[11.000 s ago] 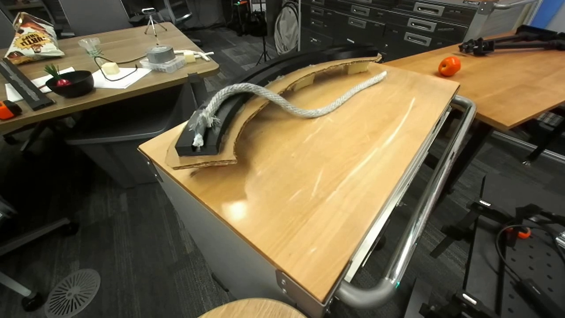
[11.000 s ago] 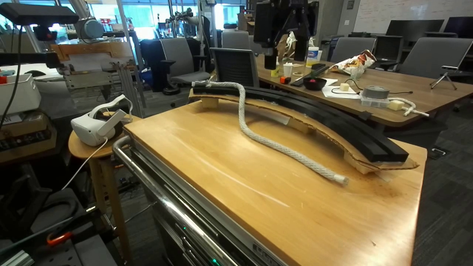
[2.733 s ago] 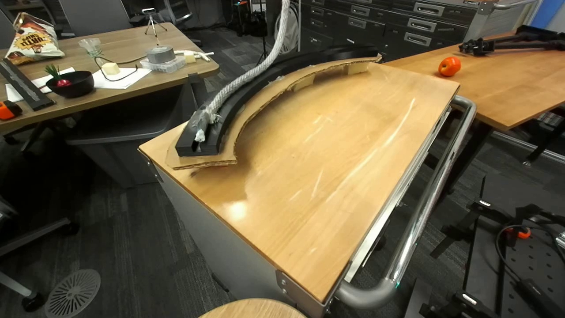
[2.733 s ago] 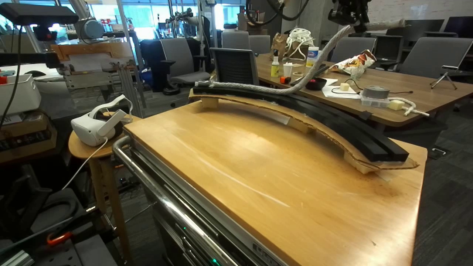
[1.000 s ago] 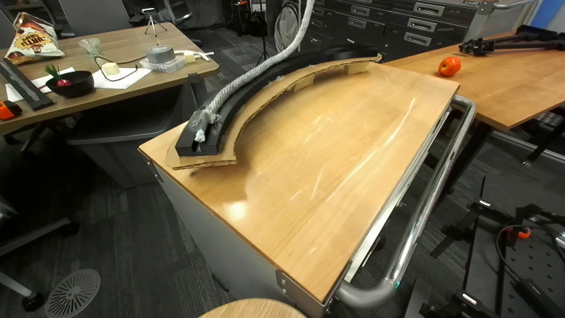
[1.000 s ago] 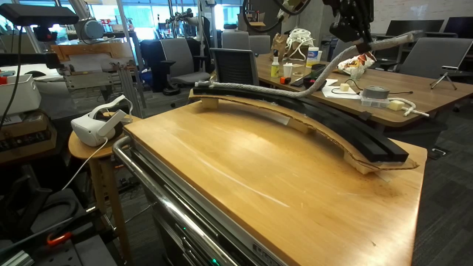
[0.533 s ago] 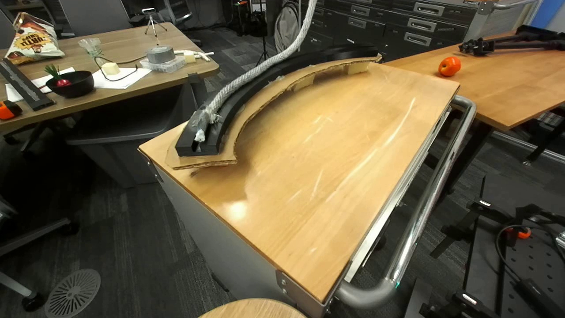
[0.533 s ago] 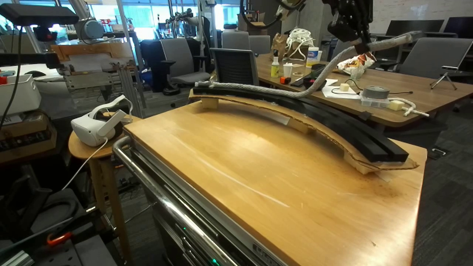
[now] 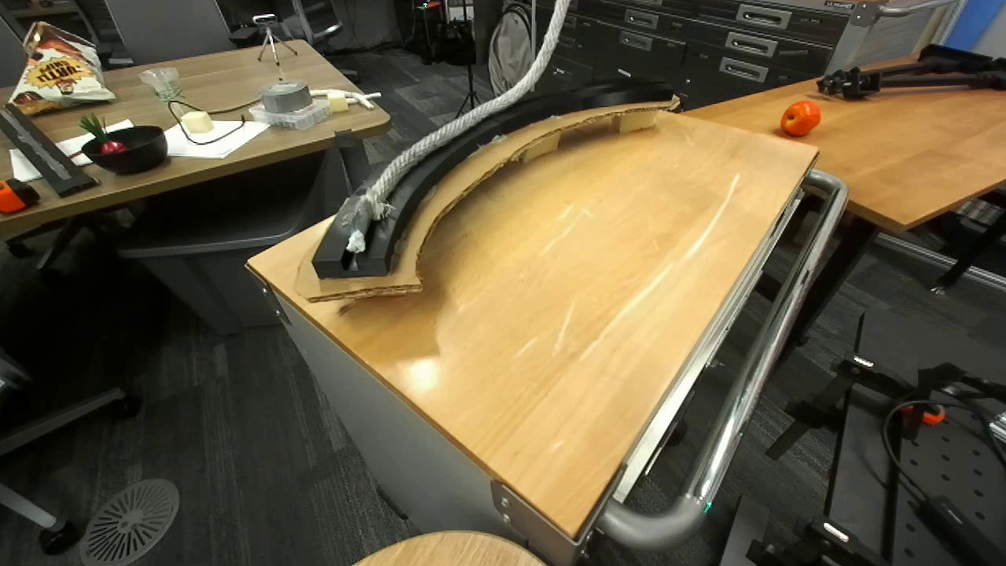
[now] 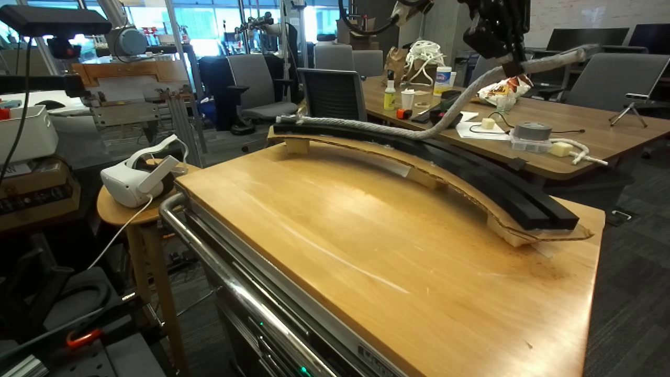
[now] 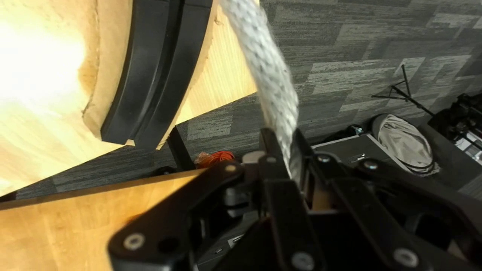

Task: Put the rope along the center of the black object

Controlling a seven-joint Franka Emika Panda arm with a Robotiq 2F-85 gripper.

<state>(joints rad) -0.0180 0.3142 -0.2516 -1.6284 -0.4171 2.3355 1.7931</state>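
The Robotiq gripper [image 11: 284,139] is clamped on the braided rope [image 11: 262,60] near one end — in an exterior view, that free end [image 10: 555,59] projects past the fingers [image 10: 513,68]. The rope slopes down to roughly mid-arc of the black curved channel strip [image 11: 145,64], then lies along it to a frayed end [image 9: 356,240]. A cardboard base [image 11: 113,49] carries the strip — on blocks [image 10: 297,147] — above the wooden tabletop [image 10: 340,235].

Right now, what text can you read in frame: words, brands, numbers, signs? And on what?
"TURTLE CHIPS": on the chip bag, in an exterior view.
Too small or blurred to read: canister label, bottle label, cart badge, drawer cabinet badge, any writing on the whiteboard.
None visible on the rope or the black object.
No readable numbers or signs.
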